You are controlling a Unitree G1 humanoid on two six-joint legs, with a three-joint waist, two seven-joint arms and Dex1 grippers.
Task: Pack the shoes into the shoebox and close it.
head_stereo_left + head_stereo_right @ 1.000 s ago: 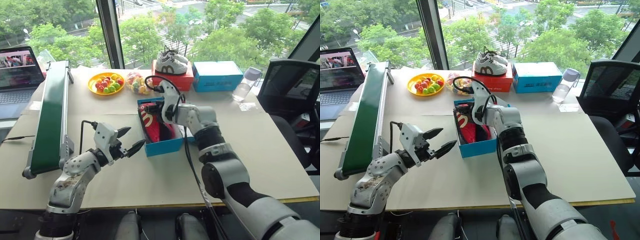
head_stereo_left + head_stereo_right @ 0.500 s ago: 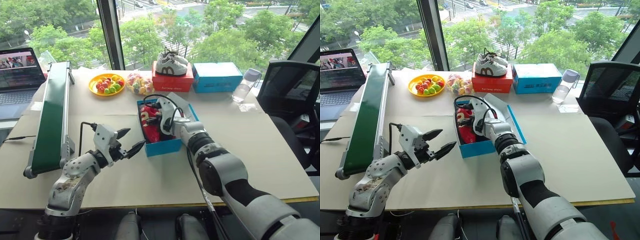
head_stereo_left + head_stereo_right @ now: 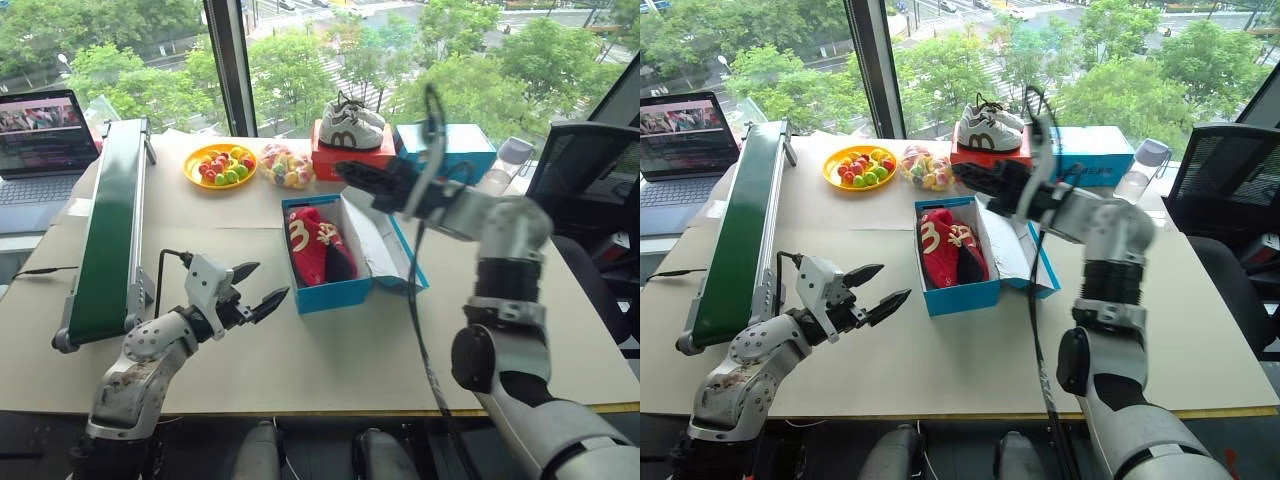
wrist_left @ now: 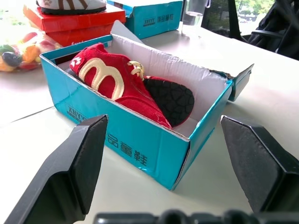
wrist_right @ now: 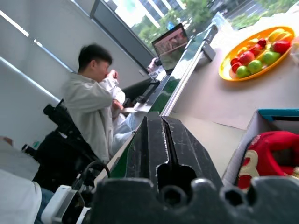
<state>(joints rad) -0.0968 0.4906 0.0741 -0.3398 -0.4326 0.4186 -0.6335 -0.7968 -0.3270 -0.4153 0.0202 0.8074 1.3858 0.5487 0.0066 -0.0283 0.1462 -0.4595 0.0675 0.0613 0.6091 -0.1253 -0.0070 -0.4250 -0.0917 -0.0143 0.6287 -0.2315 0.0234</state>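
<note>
While the shoes (image 3: 318, 243) lie inside the open shoebox (image 3: 338, 293) mid-bench (image 3: 250, 350), its lid folded out rightward, the left pincer (image 3: 258, 290) hovers spread just left of it, and the right pincer (image 3: 352, 173), pressed together, hangs empty above its far end.

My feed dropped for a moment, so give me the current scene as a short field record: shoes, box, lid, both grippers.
shoes: bright red shoes with cream markings lie inside the box
box: bright blue cardboard shoebox on the table, near the middle
lid: hinged flap lid open, lying out on the box's right
left gripper: left gripper open, empty, beside the box's left front corner
right gripper: right gripper shut, empty, raised above the box
</note>
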